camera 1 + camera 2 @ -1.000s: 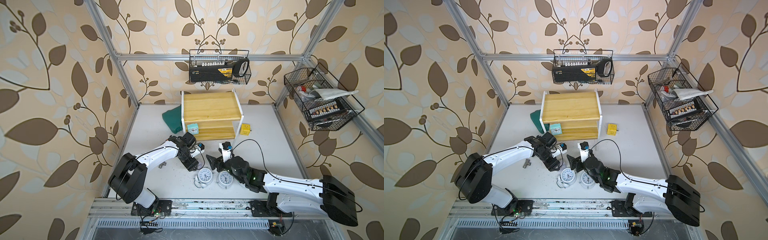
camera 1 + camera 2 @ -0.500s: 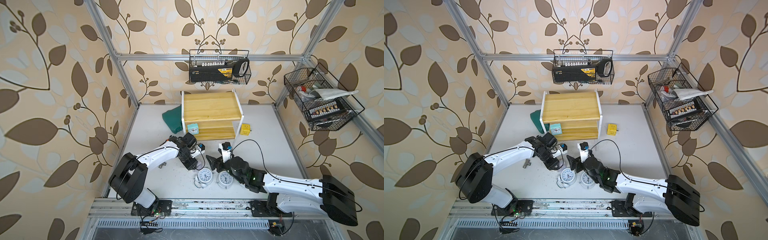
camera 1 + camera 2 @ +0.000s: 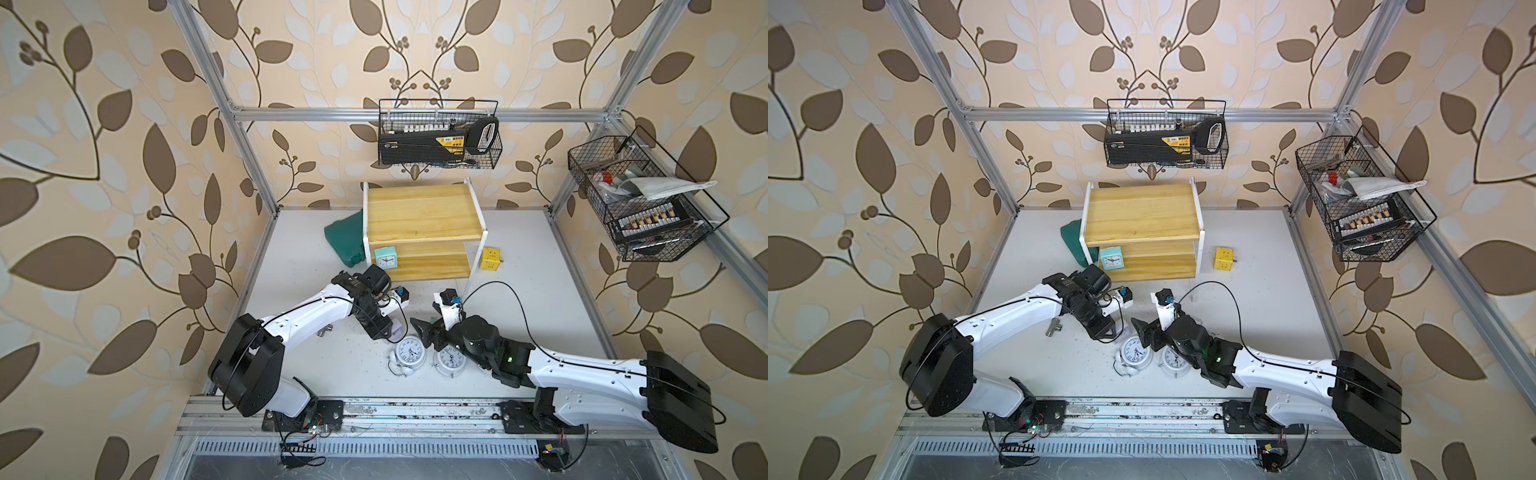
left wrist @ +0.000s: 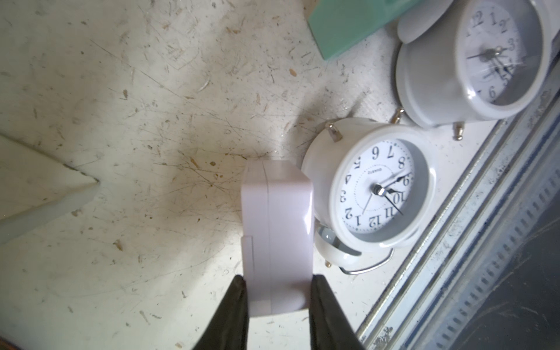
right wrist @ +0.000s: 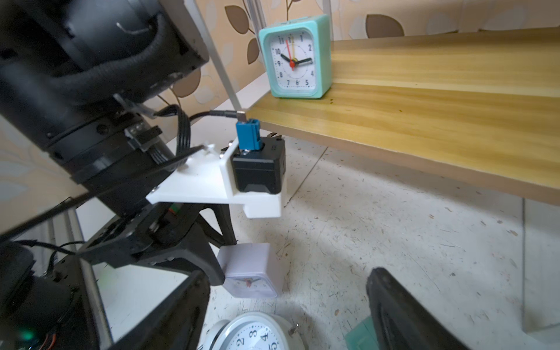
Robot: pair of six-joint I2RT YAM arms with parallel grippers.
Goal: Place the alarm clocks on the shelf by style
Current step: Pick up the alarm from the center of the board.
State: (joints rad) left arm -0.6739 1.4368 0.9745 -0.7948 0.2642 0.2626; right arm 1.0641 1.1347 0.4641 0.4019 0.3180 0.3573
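Note:
A pale lilac square clock (image 4: pixel 277 236) stands on the tabletop, and my left gripper (image 4: pixel 277 291) is shut on its two sides. In a top view it shows beside that gripper (image 3: pixel 384 332). Two white twin-bell clocks (image 3: pixel 409 352) (image 3: pixel 451 358) lie next to it, near the front rail. My right gripper (image 5: pixel 291 303) hangs open over them, its fingers (image 5: pixel 188 303) wide apart. A teal clock's corner (image 5: pixel 360 336) lies by its other finger. Another teal clock (image 3: pixel 385 258) stands at the left end of the shelf's (image 3: pixel 424 212) lower board.
A dark green case (image 3: pixel 347 239) lies left of the shelf and a yellow cube socket (image 3: pixel 490 258) right of it. Black wire baskets (image 3: pixel 438 135) (image 3: pixel 640 199) hang on the back and right walls. A small metal fitting (image 3: pixel 324 331) lies under my left arm.
My left gripper has closed onto the lilac clock. The right gripper's fingers have narrowed slightly. Both arms have hardly moved.

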